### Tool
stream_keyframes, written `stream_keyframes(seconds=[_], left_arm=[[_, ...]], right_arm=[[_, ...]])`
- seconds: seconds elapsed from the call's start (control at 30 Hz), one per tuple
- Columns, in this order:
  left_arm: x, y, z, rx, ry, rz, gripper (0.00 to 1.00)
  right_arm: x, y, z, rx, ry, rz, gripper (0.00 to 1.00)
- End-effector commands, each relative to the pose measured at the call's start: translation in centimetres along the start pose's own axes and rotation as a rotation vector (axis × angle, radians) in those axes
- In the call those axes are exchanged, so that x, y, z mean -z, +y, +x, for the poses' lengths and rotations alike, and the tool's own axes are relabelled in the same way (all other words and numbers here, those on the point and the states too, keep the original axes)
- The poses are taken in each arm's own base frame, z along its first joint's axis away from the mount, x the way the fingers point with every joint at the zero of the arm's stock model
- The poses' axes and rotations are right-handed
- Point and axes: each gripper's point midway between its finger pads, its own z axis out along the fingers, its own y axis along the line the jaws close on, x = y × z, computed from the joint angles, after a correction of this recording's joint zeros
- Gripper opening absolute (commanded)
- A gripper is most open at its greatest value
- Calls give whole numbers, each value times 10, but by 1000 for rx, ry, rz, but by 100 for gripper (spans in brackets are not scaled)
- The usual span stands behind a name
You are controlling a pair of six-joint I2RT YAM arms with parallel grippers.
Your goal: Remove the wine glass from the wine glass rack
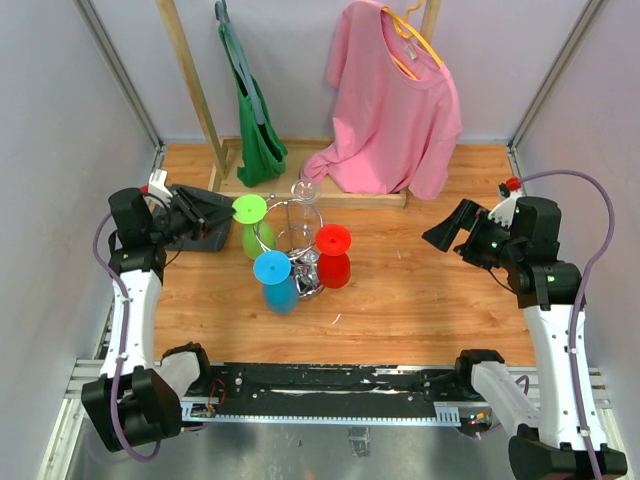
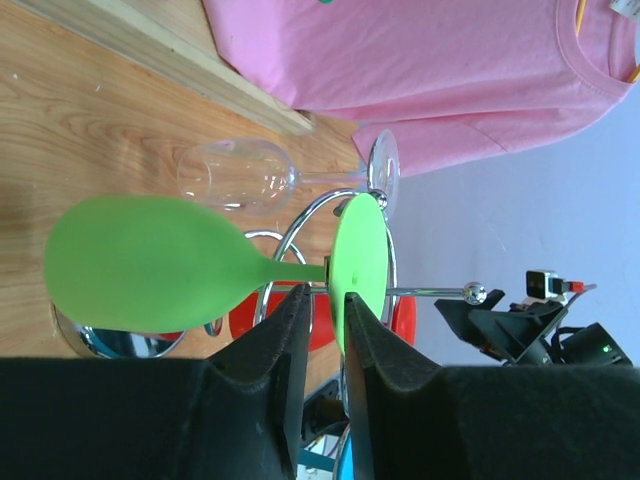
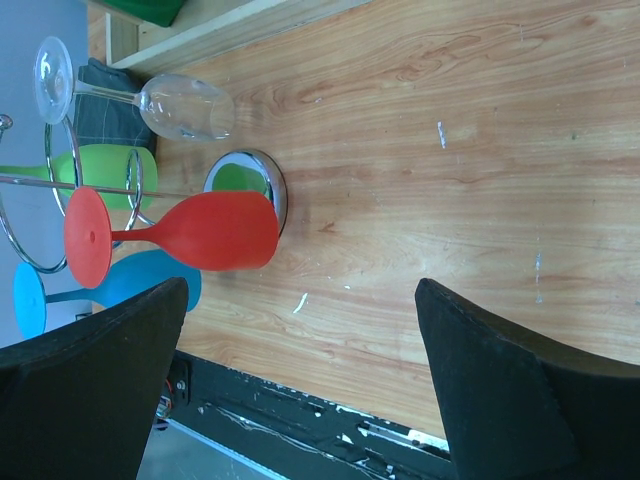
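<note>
1. Viewing from above: the left gripper [image 1: 215, 215] sits at the green wine glass [image 1: 250, 225], which hangs foot-up on the wine glass rack [image 1: 300, 250] mid-table. The right gripper [image 1: 440, 232] is parked well apart.
2. Left wrist: the fingers [image 2: 290, 340] are narrowly apart with the rim of the foot between their tips, and not visibly pinched. I read this as the grasp step. Next: pinch the foot by its rim, then ease the foot out of its wire ring. The clear glass [image 2: 235, 172] hangs just beside it, so there is a snag risk.
3. Right wrist: jaws wide apart and empty. The red glass [image 3: 210, 230] and blue glass [image 3: 150, 280] share the rack, and a sideways tug could tip it.
</note>
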Motion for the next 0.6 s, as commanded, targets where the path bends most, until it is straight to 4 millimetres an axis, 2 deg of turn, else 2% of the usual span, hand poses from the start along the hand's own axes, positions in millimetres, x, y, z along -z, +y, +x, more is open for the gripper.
stream_keyframes(seconds=[0.0, 0.23, 0.33, 0.57], left_arm=[[6, -12, 0, -39, 2, 30, 22], [7, -16, 4, -39, 20, 47, 10], [8, -17, 5, -38, 26, 54, 2], [10, -26, 4, -15, 30, 74, 0]], right_arm=[[6, 5, 0, 26, -15, -22, 99], [9, 4, 3, 26, -16, -18, 99], [9, 4, 3, 26, -17, -18, 99], [9, 3, 5, 25, -18, -17, 98]])
